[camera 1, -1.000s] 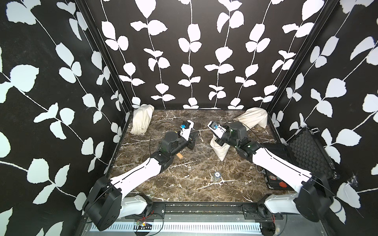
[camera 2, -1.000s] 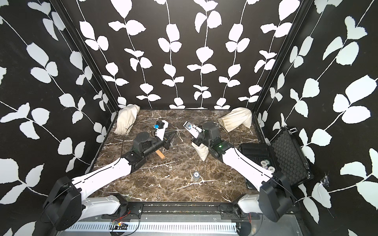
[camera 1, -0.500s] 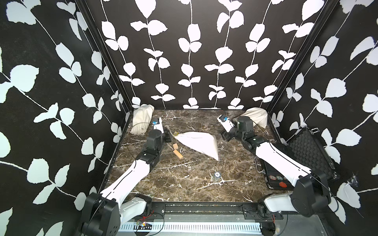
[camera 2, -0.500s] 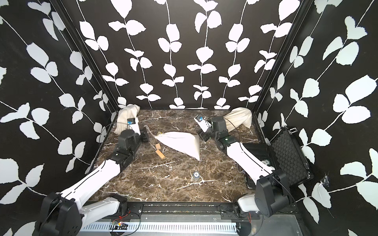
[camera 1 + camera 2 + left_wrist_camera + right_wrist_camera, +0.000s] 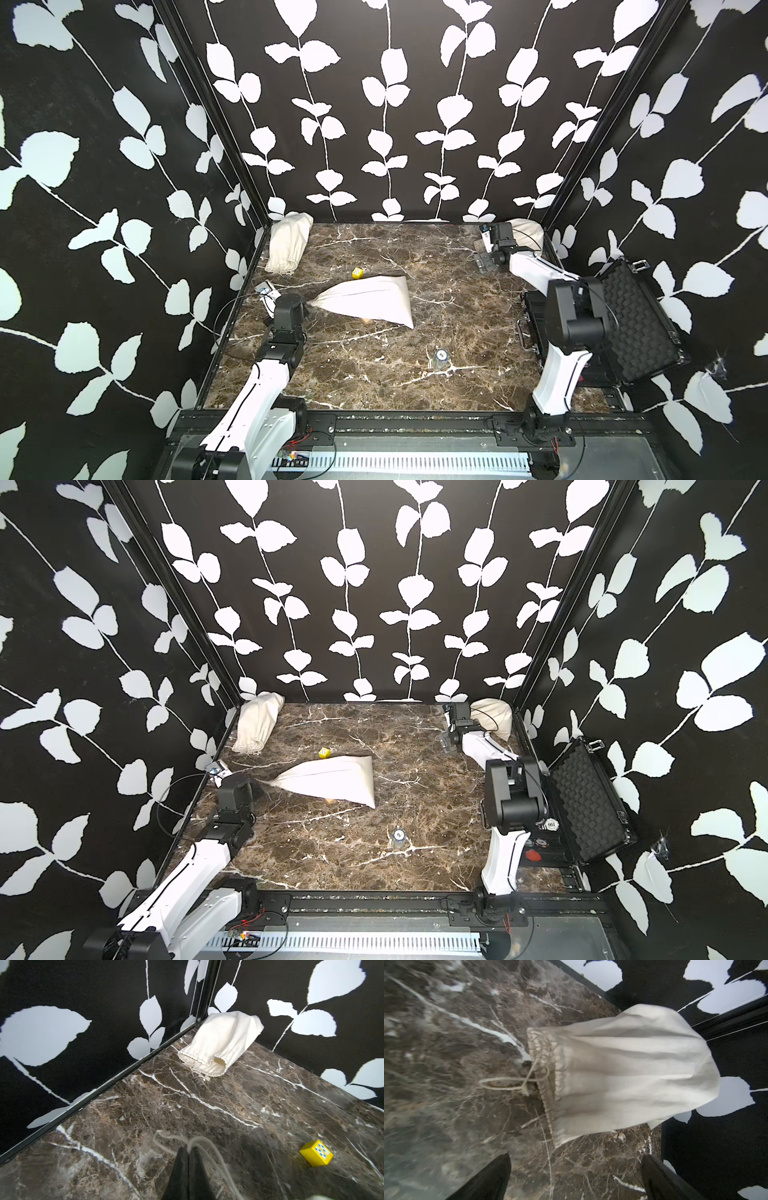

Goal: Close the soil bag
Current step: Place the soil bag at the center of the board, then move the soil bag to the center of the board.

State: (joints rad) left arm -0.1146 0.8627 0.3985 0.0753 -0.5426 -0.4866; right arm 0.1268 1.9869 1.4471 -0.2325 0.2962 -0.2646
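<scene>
Left claw (image 5: 189, 1148) pinches the drawstring (image 5: 164, 1131) of the soil bag (image 5: 370, 299); right claw (image 5: 576, 1157) gapes, well apart.

Yellow die (image 5: 357, 273) on marble table (image 5: 457, 299), cloth sack (image 5: 288, 242) in far corner, open black case (image 5: 636, 324) alongside.

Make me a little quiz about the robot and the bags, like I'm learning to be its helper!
1. True or false: the right claw is open.
2. The left claw pinches: A a spoon, B the bag's cord, C a cup.
3. Fill in: the die near the middle bag is ____.
Key: 1 true; 2 B; 3 yellow.
</scene>
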